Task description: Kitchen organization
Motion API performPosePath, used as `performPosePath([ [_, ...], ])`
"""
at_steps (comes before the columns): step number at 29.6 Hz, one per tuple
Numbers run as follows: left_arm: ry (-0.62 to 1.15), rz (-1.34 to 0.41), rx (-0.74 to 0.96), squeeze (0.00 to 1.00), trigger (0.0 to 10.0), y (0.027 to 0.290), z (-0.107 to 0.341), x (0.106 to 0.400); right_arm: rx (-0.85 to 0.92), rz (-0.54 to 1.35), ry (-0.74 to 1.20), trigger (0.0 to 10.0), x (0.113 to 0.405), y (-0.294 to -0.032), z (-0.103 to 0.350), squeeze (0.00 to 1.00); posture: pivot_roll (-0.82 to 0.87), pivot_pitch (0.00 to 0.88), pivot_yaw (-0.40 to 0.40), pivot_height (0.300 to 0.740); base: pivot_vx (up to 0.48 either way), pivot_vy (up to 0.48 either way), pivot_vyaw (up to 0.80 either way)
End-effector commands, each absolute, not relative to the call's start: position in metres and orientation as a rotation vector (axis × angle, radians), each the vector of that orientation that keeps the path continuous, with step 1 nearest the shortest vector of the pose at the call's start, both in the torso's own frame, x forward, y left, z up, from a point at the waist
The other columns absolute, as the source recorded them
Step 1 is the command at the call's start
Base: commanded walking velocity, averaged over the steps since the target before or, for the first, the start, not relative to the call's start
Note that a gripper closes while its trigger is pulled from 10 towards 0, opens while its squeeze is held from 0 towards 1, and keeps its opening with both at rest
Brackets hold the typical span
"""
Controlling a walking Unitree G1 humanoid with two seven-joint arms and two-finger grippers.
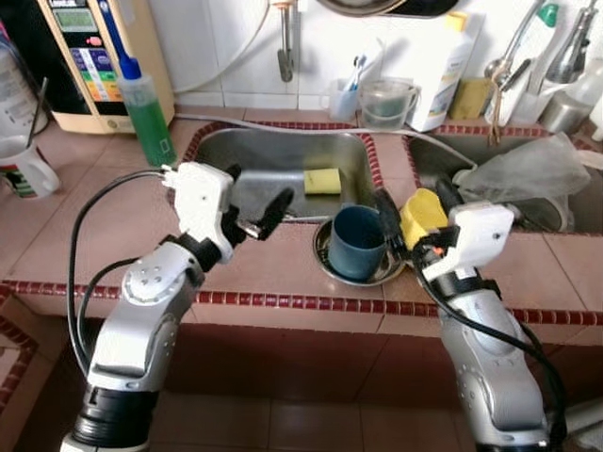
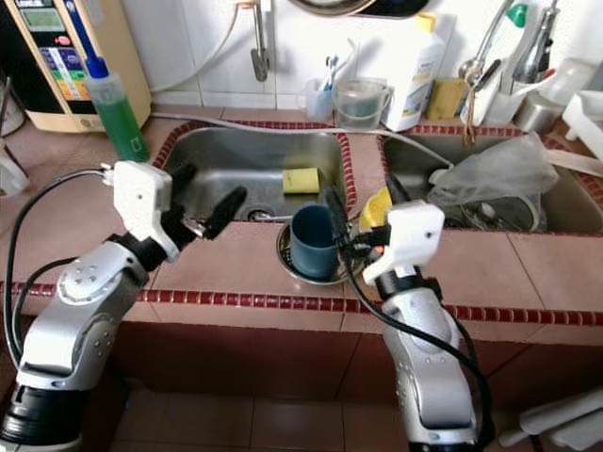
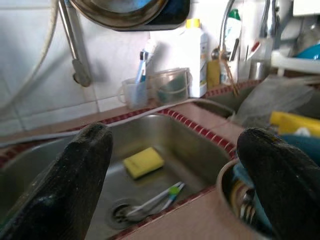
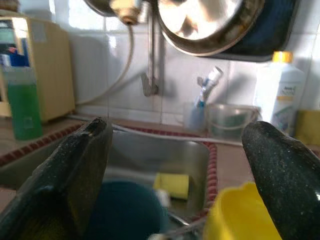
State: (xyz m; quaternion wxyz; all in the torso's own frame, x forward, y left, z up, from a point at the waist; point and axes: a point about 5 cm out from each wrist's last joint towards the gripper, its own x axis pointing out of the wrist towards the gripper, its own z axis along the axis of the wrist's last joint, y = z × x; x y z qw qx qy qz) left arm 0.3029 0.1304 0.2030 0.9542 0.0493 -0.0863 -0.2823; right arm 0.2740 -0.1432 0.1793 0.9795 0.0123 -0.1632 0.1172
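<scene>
From my head camera, tidying looks barely begun: a blue cup [image 1: 358,241] sits in a metal bowl [image 1: 332,265] on the surface, with a sponge [image 1: 322,181] in the sink [image 1: 264,151].

My left pincer [image 3: 175,165] is spread wide and holds nothing.

My right pincer [image 4: 175,165], also wide, hangs empty by the yellow cup.

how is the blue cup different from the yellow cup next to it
The blue cup is dark teal; the yellow cup is bright yellow. The blue cup stands upright in a metal bowl, its mouth facing up; the yellow cup looks tilted beside it, between the fingers of the right gripper. Both sit on the tiled counter by the sink.
</scene>
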Motion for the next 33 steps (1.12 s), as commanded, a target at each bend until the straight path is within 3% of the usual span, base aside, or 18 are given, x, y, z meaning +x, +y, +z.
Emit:
performPosePath([
  [1, -0.156, -0.598, 0.115, 0.0, 10.0, 0.128, 0.201, 0.303, 0.025, 0.24, -0.337, 10.0, 0.27, -0.141, 0.182, 0.0, -0.09, 0.074, 0.015, 0.74, 0.0, 0.0, 0.0],
  [13, -0.188, -0.702, 0.173, 0.0, 10.0, 0.11, 0.201, 0.301, 0.02, 0.225, -0.308, 10.0, 0.255, -0.139, 0.173, 0.0, -0.13, 0.085, 0.044, 0.74, 0.0, -0.022, 0.0],
  [33, -0.176, -0.663, 0.111, 0.0, 10.0, 0.113, 0.203, 0.305, 0.028, 0.243, -0.32, 10.0, 0.256, -0.135, 0.178, 0.0, -0.12, 0.084, 0.036, 0.74, 0.0, -0.432, 0.0],
])
